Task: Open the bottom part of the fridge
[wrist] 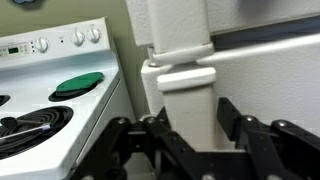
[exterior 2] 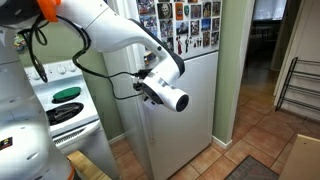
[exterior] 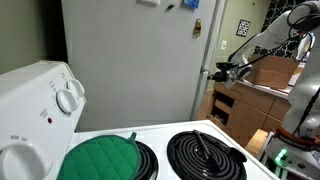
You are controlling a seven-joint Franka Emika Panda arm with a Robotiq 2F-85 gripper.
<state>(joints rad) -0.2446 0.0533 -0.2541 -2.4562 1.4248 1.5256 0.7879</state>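
The black pincer (wrist: 180,128) is released, its jaws spread either side of the white upright handle (wrist: 186,88) on the closed white bottom part of the fridge (exterior 2: 192,135), beside the white stove (wrist: 45,95).

White stove (exterior: 40,100), green potholder (exterior: 98,158), wooden drawers (exterior: 232,105)

- Fridge (exterior: 135,65): flat, pale grey side fills mid-frame. Small magnets (exterior: 190,4) and a yellow tag (exterior: 197,27) sit near its top.
- Robot arm (exterior: 275,35): enters from the upper right and reaches toward the fridge's front edge.
- Gripper (exterior: 220,71): at that edge, about mid-height. Jaws too small to read.
- Brown wooden drawers (exterior: 226,105): below the gripper, just beside the fridge.
- White stove (exterior: 40,100): foreground, round knobs (exterior: 68,98) on its back panel.
- Green pot holder (exterior: 100,158): lies on one black coil burner. Second burner (exterior: 205,155) has a black utensil across its coil.
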